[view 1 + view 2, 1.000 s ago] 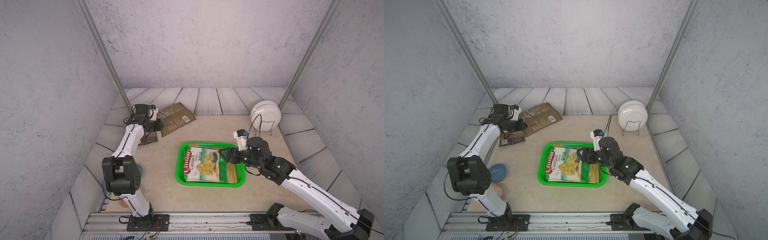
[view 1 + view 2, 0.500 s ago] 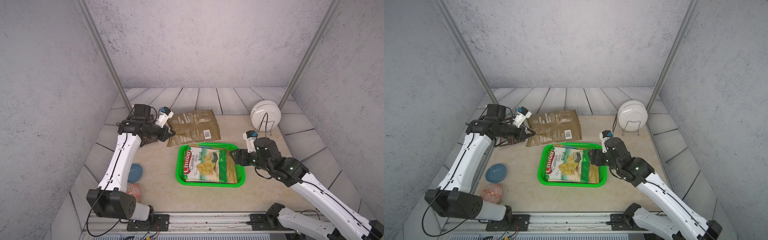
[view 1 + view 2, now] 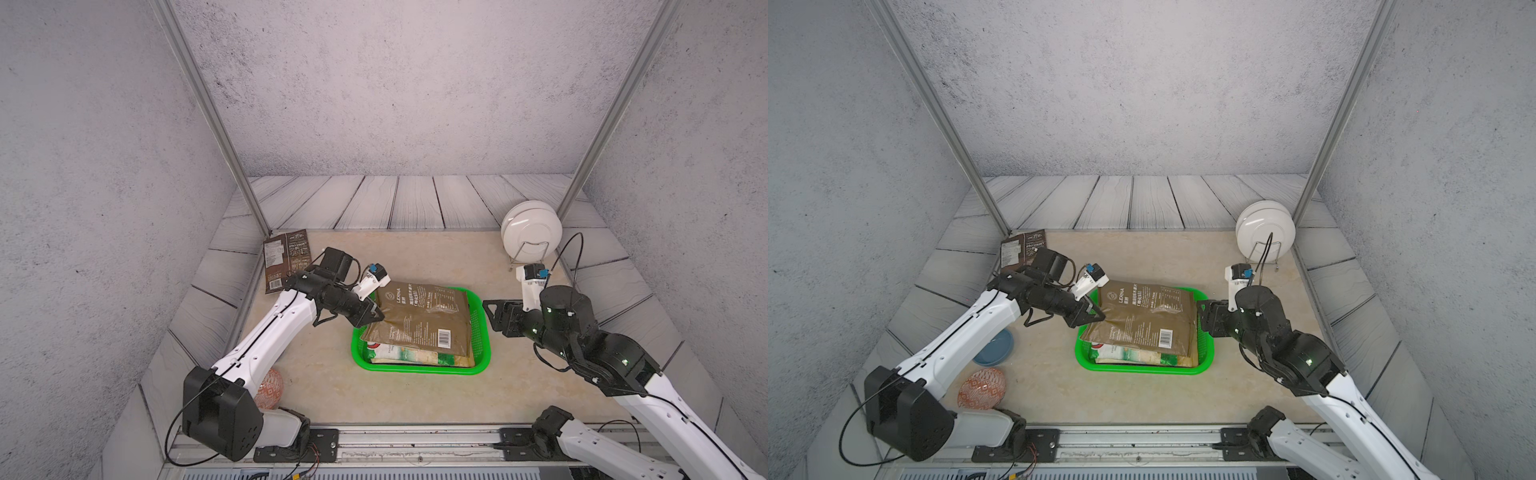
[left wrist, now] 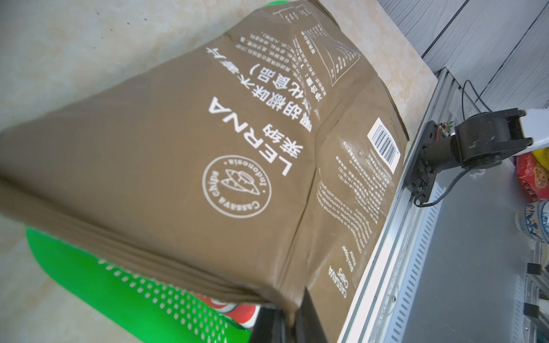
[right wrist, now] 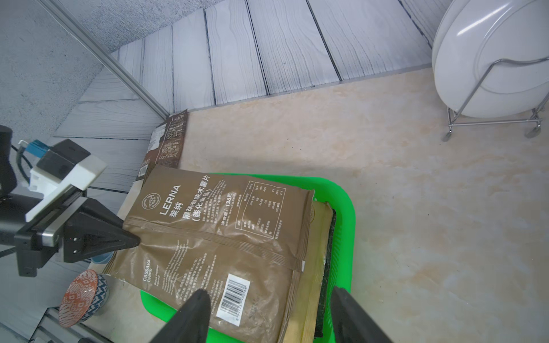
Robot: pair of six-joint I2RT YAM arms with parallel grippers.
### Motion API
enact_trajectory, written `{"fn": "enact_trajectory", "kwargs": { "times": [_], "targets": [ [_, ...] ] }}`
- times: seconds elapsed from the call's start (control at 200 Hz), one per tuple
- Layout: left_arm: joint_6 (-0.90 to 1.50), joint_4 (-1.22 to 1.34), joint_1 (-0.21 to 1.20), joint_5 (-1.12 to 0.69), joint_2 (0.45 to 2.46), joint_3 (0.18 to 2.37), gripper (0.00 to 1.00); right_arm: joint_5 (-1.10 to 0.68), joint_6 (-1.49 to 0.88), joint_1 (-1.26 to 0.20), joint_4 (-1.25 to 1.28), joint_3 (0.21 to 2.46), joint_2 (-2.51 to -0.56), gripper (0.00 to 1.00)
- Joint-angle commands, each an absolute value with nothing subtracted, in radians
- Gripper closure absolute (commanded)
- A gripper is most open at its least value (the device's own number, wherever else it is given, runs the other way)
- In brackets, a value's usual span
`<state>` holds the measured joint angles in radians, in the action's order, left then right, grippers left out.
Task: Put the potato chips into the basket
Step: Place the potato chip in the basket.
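— Where was the bag?
— The left claw (image 3: 376, 314) was clamped on one edge of the brown chip bag (image 3: 419, 318), which slanted ahead of it over the green basket (image 3: 415, 369), atop other bags (image 3: 407, 356).
— What could go wrong?
— Its corner under the claw overhung the rim; released there, it might slide out. The right claw (image 3: 487, 312) stood open and empty past the bag's far edge.

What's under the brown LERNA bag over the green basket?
Under the brown LERNA chip bag, held by the left claw, a light green-and-white bag and tan and dark bag edges show inside the green perforated plastic basket. How many bags lie there is covered.
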<state>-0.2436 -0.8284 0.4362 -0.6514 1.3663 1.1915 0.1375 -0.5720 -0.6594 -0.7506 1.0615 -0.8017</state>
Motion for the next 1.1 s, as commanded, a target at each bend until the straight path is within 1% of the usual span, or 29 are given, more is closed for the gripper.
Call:
{"fn": "enact_trajectory", "kwargs": {
  "times": [0.0,0.32,0.38,0.5,0.555,0.6,0.671,0.721,0.841,0.911,0.936,0.996,1.096],
  "targets": [
    [-0.206,-0.692,0.473,-0.615,1.384,1.179,1.00,0.120,-0.584,-0.657,-0.732,1.038,-0.816,0.32],
    [-0.155,-0.598,0.522,-0.502,1.467,1.145,1.00,0.093,-0.593,-0.657,-0.700,1.003,-0.825,0.32],
    [-0.150,-0.598,0.522,-0.496,1.467,1.138,0.97,0.087,-0.594,-0.657,-0.693,0.995,-0.829,0.31],
    [-0.179,-0.623,0.523,-0.515,1.447,1.119,0.85,0.070,-0.601,-0.655,-0.680,0.977,-0.851,0.31],
    [-0.194,-0.642,0.524,-0.531,1.427,1.114,0.76,0.061,-0.604,-0.657,-0.676,0.968,-0.866,0.31],
    [-0.215,-0.666,0.523,-0.549,1.411,1.108,0.65,0.054,-0.606,-0.656,-0.670,0.961,-0.880,0.31],
    [-0.253,-0.710,0.523,-0.577,1.381,1.102,0.53,0.043,-0.609,-0.656,-0.664,0.953,-0.906,0.31],
    [-0.278,-0.741,0.523,-0.589,1.361,1.101,0.41,0.034,-0.609,-0.656,-0.661,0.952,-0.927,0.30],
    [-0.333,-0.784,0.523,-0.562,1.311,1.103,0.26,0.023,-0.600,-0.651,-0.654,0.956,-0.970,0.30],
    [-0.338,-0.767,0.522,-0.519,1.276,1.109,0.24,0.006,-0.592,-0.644,-0.635,0.951,-0.989,0.29],
    [-0.335,-0.753,0.522,-0.499,1.264,1.111,0.20,-0.005,-0.591,-0.637,-0.627,0.951,-0.997,0.29],
    [-0.334,-0.722,0.522,-0.461,1.243,1.123,0.18,-0.038,-0.590,-0.622,-0.609,0.954,-1.022,0.29],
    [-0.328,-0.694,0.523,-0.435,1.264,1.183,0.19,-0.074,-0.588,-0.597,-0.583,0.956,-1.064,0.30]
  ]
}}
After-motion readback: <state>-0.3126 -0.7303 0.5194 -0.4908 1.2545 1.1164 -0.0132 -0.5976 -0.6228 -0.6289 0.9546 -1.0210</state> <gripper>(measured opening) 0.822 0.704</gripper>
